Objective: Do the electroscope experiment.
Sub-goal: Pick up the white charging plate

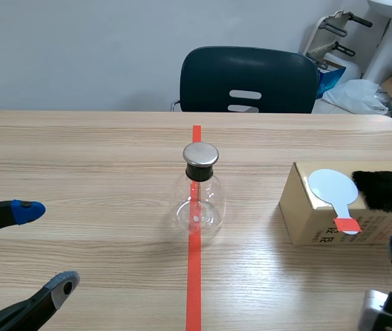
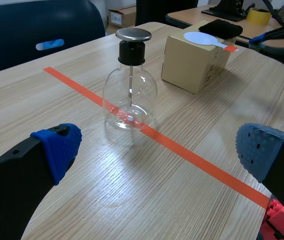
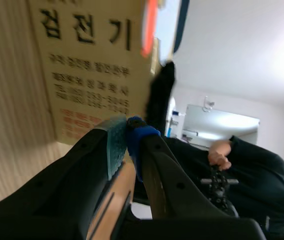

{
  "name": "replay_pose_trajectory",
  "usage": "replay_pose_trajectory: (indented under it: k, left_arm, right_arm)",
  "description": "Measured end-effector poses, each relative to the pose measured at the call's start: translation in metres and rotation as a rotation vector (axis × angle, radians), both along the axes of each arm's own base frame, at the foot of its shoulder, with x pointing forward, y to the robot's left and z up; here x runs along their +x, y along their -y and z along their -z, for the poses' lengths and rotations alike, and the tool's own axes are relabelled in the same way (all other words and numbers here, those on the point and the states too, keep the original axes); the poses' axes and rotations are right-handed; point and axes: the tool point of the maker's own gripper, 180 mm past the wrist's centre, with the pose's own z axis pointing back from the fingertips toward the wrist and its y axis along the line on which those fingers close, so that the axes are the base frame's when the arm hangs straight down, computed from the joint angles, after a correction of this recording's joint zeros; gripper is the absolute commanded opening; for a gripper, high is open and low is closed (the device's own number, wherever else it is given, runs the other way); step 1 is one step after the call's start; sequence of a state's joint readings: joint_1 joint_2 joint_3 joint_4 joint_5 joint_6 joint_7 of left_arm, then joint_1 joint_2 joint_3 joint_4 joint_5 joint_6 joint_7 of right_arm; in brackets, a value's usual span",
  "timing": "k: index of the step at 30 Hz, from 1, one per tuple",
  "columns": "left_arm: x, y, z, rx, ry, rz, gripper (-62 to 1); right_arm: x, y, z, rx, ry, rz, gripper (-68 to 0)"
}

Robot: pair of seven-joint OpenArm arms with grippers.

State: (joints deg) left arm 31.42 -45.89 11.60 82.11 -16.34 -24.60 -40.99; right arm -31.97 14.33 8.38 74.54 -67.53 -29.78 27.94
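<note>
left gripper (image 1: 51, 245) sits lowest and closest, at the near left edge of the wooden table (image 1: 79, 152). its two fingers are spread wide with nothing between them, one blue pad (image 1: 27, 210) farther out and one grey pad (image 1: 66, 281) nearer. well ahead of it, at the middle of the table, the electroscope (image 1: 197, 200) stands upright on the orange-red tape line (image 1: 193, 296): a clear glass flask with a black neck, a flat metal cap (image 1: 201, 153) and a thin rod hanging inside. past the table's far edge behind it is a dark blue chair (image 1: 248, 79). right of the flask and apart from it stands a cardboard box (image 1: 305, 221) with printed text on its side. on the box's top lie a white round paddle (image 1: 332, 186) with a red handle and, just beside it to the right, a black furry cloth (image 1: 387, 189). right gripper (image 3: 127, 134) is low at the near right corner, close to the box's printed side and rolled sideways, its pads pressed together on nothing. beyond it, its wrist view shows what seems to be a person's hand (image 3: 221, 156) and dark sleeve, blurred.
</note>
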Motion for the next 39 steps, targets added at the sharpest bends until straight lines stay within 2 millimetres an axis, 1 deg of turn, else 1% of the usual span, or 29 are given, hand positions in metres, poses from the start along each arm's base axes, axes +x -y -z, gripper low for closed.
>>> replay_pose_trajectory:
  k: [2, 6, 8, 10, 14, 19, 22, 24, 25, 31, 33, 36, 39]
  left_arm:
    - [0.0, 0.0, 0.0, 0.0, 0.0, 0.0, 1.4]
    - [0.0, 0.0, 0.0, 0.0, 0.0, 0.0, 1.4]
    - [0.0, 0.0, 0.0, 0.0, 0.0, 0.0, 1.4]
    - [0.0, 0.0, 0.0, 0.0, 0.0, 0.0, 1.4]
    - [0.0, 0.0, 0.0, 0.0, 0.0, 0.0, 1.4]
    - [0.0, 0.0, 0.0, 0.0, 0.0, 0.0, 1.4]
    - [0.0, 0.0, 0.0, 0.0, 0.0, 0.0, 1.4]
    - [0.0, 0.0, 0.0, 0.0, 0.0, 0.0, 1.4]
    - [0.0, 0.0, 0.0, 0.0, 0.0, 0.0, 1.4]
    - [0.0, 0.0, 0.0, 0.0, 0.0, 0.0, 1.4]
    - [0.0, 0.0, 0.0, 0.0, 0.0, 0.0, 1.4]
    - [0.0, 0.0, 0.0, 0.0, 0.0, 0.0, 1.4]
    - [0.0, 0.0, 0.0, 0.0, 0.0, 0.0, 1.4]
  right_arm:
    - [-0.001, -0.008, 0.006, 0.013, -0.016, -0.026, -66.9]
    - [-0.003, -0.018, 0.008, 0.029, -0.023, -0.066, -66.8]
    - [-0.004, -0.022, 0.008, 0.032, -0.021, -0.089, -63.8]
    - [-0.004, -0.024, 0.007, 0.032, -0.011, -0.092, -57.2]
    - [-0.003, -0.025, 0.004, 0.029, 0.003, -0.095, -38.6]
    - [-0.003, -0.025, 0.004, 0.029, 0.003, -0.095, -19.4]
    - [-0.003, -0.025, 0.004, 0.029, 0.004, -0.095, -6.3]
    - [-0.003, -0.025, 0.004, 0.028, 0.004, -0.095, -1.2]
    - [-0.003, -0.025, 0.004, 0.028, 0.004, -0.095, -0.4]
    - [0.0, -0.024, 0.004, 0.03, 0.005, -0.093, -0.4]
    - [0.007, -0.023, 0.0, 0.027, 0.023, -0.086, -0.4]
    - [0.022, -0.021, -0.007, 0.027, 0.053, -0.062, -0.4]
    - [0.031, -0.025, -0.007, 0.04, 0.048, -0.067, -0.4]
